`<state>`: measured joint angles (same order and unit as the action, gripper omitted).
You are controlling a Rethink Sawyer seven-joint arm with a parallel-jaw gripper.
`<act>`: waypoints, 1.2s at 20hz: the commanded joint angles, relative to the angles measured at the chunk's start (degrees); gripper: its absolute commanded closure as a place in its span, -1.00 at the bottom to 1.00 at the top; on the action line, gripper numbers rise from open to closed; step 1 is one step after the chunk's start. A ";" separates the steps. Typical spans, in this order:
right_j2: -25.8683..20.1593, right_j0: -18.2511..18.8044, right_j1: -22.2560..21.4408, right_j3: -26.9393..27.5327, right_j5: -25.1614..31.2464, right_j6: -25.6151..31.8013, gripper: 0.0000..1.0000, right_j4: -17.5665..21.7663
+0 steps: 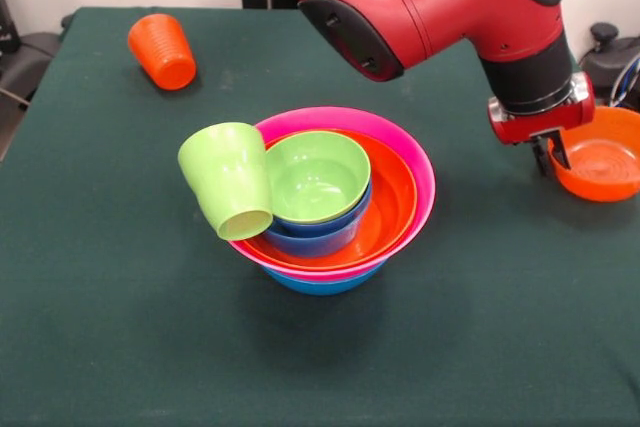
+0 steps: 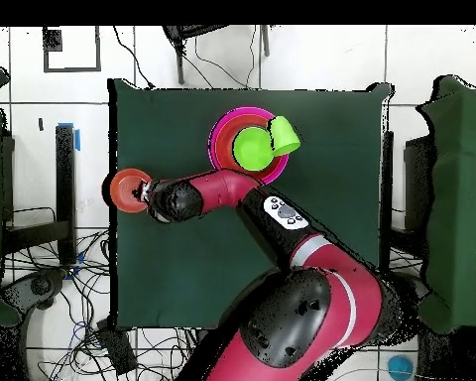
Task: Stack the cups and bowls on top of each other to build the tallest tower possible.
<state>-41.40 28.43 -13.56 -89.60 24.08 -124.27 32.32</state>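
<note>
A dark green table [image 1: 100,327] stood on a pale floor strewn with cables [image 2: 54,298] (overhead only). The tower [image 1: 335,202] held six nested bowls mid-table, a lime cup [image 1: 228,179] tilted against them. The gripper [image 1: 552,154] gripped a seventh, the orange bowl [image 1: 605,162]. An orange cup [image 1: 162,50] appeared only in front.

The bowls [image 1: 400,197] in the tower [image 1: 340,247] look like glossy, smooth plastic and show bright highlights. The green cup [image 1: 228,182] is smooth plastic with a softer shine; the orange cup [image 1: 163,50] is ribbed. The worktop [image 1: 120,327] is covered with matt dark green cloth. The arm [image 1: 450,2] has a glossy red shell.
</note>
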 commanded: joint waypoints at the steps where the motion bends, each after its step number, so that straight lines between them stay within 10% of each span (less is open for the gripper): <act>1: 0.00 -0.64 -0.82 5.00 5.91 8.36 1.00 0.65; 12: 4.12 -1.92 -21.02 -5.47 11.60 1.40 1.00 -2.72; 24: 3.03 0.33 -31.97 -9.26 20.48 4.42 1.00 -7.77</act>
<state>-40.33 28.14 -40.28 -95.04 36.19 -124.27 25.45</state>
